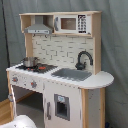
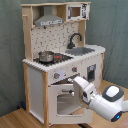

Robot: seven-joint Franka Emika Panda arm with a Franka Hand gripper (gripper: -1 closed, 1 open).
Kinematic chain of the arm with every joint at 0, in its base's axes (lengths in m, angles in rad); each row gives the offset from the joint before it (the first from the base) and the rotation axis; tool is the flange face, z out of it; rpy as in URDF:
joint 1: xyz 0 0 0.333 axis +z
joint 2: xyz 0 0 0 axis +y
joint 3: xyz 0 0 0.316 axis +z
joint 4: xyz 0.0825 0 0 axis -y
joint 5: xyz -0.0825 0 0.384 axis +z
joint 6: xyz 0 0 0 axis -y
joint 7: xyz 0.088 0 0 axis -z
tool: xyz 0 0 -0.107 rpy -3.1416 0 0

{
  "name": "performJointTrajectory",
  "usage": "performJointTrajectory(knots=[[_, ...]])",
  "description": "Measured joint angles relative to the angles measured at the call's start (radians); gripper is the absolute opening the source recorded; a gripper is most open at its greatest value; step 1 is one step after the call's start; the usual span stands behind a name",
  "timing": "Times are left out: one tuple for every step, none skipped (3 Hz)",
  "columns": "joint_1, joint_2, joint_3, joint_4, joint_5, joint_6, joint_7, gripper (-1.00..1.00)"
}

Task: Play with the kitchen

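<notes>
The kitchen [image 1: 60,65] [image 2: 60,60] is a tall white and light-wood toy, seen in both exterior views. It has a hood [image 2: 50,21], a black faucet [image 1: 83,59], a grey sink [image 1: 72,74] and a small pot [image 2: 46,56] on the stovetop. In the second exterior view my gripper [image 2: 74,82] reaches from the right to the top edge of the windowed oven door [image 2: 66,101], just under the knobs. In the first exterior view only a white arm part [image 1: 20,122] shows at the bottom left; the gripper is hidden there.
A toy microwave [image 1: 70,23] sits in the upper shelf. A grey curtain [image 2: 115,25] hangs behind the kitchen. The wooden floor [image 2: 20,120] runs in front. My white arm [image 2: 107,100] fills the second exterior view's lower right.
</notes>
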Motion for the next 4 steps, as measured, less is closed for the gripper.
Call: performJointTrajectory(knots=[[-0.004, 0.005, -0.033, 0.027, 0.001, 0.0, -0.093, 1.0], [-0.004, 0.02, -0.065, 0.044, 0.006, 0.001, -0.201, 1.0], [-0.003, 0.042, -0.093, 0.057, 0.009, 0.001, -0.308, 1.0], [-0.004, 0.072, -0.119, 0.058, 0.011, 0.0, -0.414, 1.0]])
